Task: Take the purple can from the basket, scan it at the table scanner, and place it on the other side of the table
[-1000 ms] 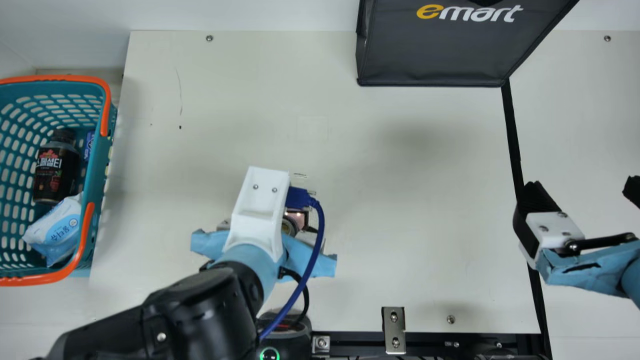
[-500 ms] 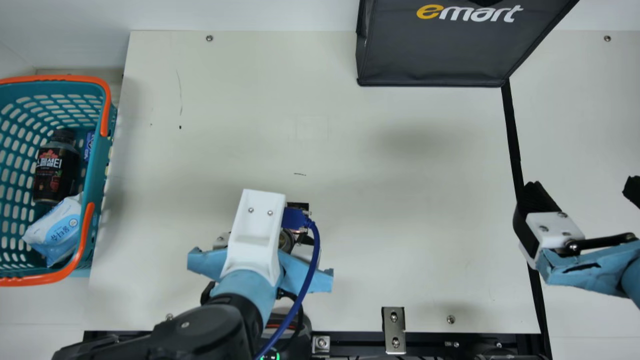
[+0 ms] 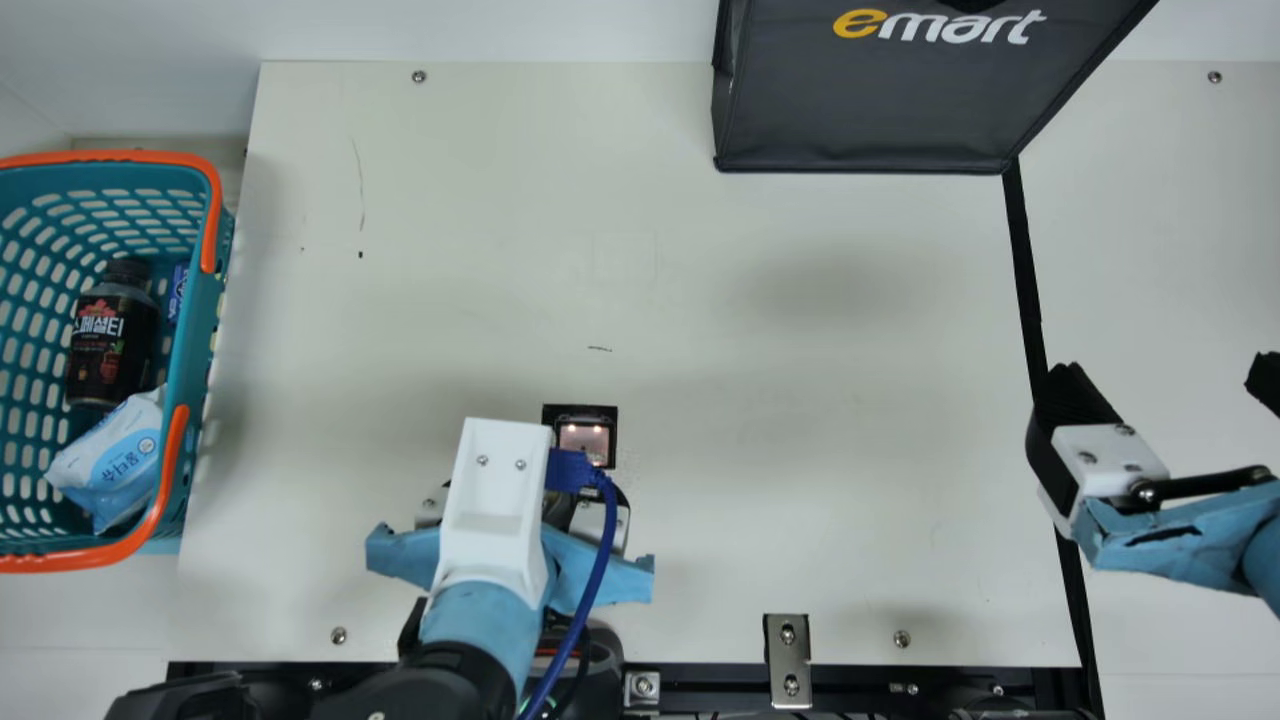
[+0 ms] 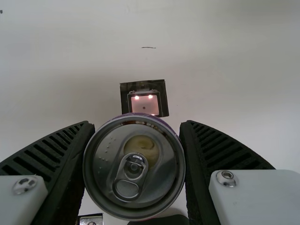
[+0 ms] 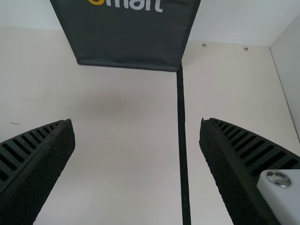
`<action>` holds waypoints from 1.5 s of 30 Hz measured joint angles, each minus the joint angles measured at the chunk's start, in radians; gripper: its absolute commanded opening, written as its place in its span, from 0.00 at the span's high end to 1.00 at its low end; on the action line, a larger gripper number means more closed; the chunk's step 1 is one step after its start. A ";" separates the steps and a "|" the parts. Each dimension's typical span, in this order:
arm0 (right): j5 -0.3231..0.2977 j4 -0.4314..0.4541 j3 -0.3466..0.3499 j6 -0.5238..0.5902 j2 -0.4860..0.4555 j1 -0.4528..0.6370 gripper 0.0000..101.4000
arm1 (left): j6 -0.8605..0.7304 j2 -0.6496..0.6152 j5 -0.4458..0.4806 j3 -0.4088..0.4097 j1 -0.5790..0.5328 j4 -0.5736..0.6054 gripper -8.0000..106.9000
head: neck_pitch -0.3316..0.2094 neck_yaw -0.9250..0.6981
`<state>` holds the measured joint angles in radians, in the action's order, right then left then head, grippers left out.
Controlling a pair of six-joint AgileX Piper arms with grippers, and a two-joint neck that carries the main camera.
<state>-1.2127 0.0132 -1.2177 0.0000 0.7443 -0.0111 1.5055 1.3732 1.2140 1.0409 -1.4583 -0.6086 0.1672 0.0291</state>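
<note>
Cream table (image 3: 800, 450), purple can (image 4: 157, 183) roughly upright, tab (image 4: 128, 187) uppermost

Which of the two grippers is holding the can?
The left gripper, its fingers closed on the purple can; the right gripper is open and holds nothing.

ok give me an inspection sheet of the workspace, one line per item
Surface: cream table with small dark marks and a thin scratch; lit scanner window uncovered.
Job's things: purple can held, its pull tab facing the wrist camera; basket at the table's left.
Clutter: dark bottle, white-blue packet and part of a blue item, all in the basket.
Grippers: left end effector closed on the can; right end effector open.
Cables: blue cable curves beside the left arm.
Surroundings: dark bag at the far side; pale walls.
</note>
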 measured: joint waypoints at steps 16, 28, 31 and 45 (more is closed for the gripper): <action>0.000 0.000 0.000 0.000 0.000 0.000 0.06 | -0.137 0.000 0.006 0.068 0.069 0.084 1.00 | 0.000 0.000; 0.000 0.000 0.000 0.000 0.000 0.000 0.06 | -0.302 -0.012 0.006 0.145 0.173 0.149 1.00 | 0.000 0.000; 0.000 0.000 0.000 0.000 0.000 0.000 0.06 | -0.327 -0.010 0.006 0.157 0.188 0.153 1.00 | 0.000 0.000; 0.000 0.000 0.000 0.000 0.000 0.000 0.06 | -0.356 0.041 -0.033 0.153 0.246 0.153 1.00 | 0.000 0.000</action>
<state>-1.2127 0.0132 -1.2177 0.0000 0.7443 -0.0111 1.1491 1.4138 1.1814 1.1939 -1.2121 -0.4553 0.1672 0.0291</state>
